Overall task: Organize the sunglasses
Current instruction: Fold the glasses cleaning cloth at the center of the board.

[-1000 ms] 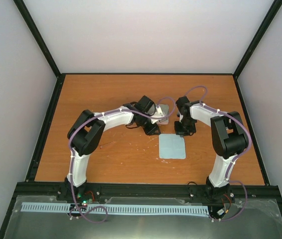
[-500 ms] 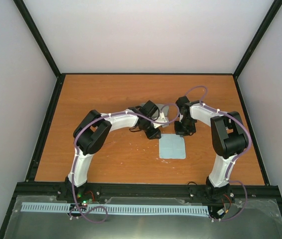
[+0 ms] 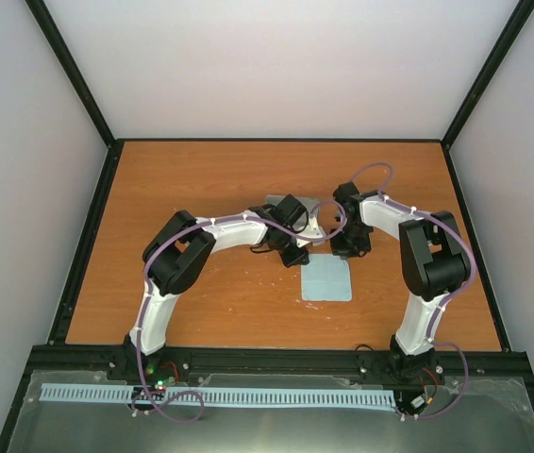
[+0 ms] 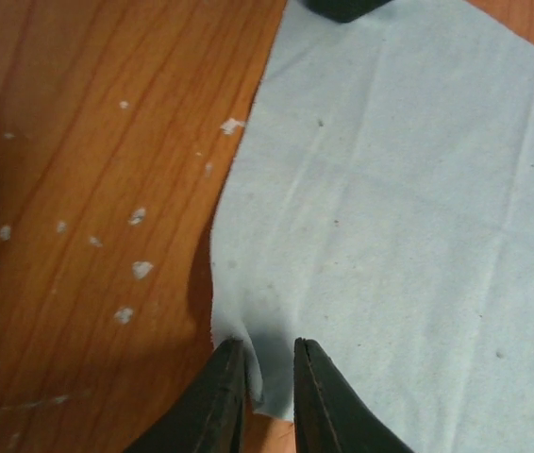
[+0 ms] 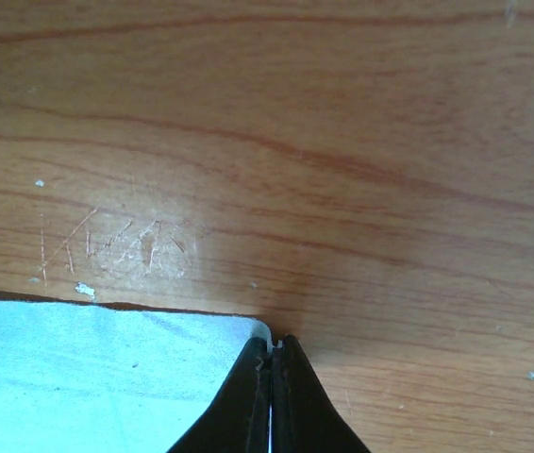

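The light blue cloth [image 3: 327, 280] lies flat on the wooden table in front of both grippers. My left gripper [image 3: 292, 253] is at its far left corner. In the left wrist view its jaws [image 4: 269, 363] stand a little apart astride that corner, and the cloth [image 4: 390, 208] puckers between them. My right gripper [image 3: 347, 247] is at the far right corner. In the right wrist view it [image 5: 273, 347] is shut on the tip of the cloth [image 5: 78, 368]. The sunglasses are not in view.
A light grey case [image 3: 275, 201] lies just behind the left wrist, mostly hidden by it. The right gripper's dark tip [image 4: 342, 8] shows at the top of the left wrist view. Black frame rails [image 3: 88, 236] edge the table.
My left arm has come down, bringing its gripper to the cloth's far left corner. The right gripper has stayed at the far right corner.
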Motion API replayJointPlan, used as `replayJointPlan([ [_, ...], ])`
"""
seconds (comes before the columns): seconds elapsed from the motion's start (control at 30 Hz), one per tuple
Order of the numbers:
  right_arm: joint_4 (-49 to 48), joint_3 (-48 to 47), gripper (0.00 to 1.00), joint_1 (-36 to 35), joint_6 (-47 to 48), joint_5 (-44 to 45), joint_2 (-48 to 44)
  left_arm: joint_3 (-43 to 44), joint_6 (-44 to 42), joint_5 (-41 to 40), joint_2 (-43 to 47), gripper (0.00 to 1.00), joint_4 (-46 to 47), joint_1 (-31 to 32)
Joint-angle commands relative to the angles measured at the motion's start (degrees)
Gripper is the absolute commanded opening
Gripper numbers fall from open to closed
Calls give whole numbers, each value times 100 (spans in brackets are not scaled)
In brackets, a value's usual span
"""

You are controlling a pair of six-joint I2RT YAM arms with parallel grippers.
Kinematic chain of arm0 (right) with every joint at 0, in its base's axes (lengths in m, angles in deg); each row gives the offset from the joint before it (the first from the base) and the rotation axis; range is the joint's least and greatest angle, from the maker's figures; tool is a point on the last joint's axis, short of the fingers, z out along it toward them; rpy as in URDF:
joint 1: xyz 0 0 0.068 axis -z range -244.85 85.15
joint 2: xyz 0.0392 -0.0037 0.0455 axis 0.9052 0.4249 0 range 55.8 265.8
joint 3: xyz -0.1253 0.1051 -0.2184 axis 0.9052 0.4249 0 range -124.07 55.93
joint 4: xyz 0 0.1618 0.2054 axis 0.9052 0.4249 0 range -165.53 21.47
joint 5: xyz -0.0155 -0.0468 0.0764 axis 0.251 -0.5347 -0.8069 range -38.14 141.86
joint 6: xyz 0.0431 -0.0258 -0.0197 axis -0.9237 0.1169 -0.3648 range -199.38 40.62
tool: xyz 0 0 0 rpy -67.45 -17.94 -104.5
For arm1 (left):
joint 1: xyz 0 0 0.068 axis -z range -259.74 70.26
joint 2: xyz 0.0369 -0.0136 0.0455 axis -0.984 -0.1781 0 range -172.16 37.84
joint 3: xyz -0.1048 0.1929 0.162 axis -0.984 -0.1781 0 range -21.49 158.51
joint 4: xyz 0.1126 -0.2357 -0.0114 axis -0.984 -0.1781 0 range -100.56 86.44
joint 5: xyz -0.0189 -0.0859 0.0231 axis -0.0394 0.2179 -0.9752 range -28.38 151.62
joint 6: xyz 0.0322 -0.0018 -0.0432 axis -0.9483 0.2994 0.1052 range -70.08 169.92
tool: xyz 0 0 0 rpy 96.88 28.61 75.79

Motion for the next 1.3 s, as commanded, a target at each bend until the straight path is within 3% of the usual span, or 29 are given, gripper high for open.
replayJointPlan([
  [0.0, -146, -21, 3, -7, -72, -49, 58, 78, -36, -67, -173, 13, -154, 136],
  [0.07, -148, -3, 3, -15, -72, -41, 41, 74, -45, -94, -176, 2, -152, 142],
  [0.13, -155, 20, 3, -11, -74, -28, 17, 75, -54, -163, -186, 0, -173, 142],
  [0.93, -313, -57, 3, 22, 46, -57, -389, 320, -268, -961, 157, 0, -2, 133],
  [1.27, -477, 196, 3, 20, 177, -301, -747, 479, 38, -288, 479, 0, -239, 142],
])
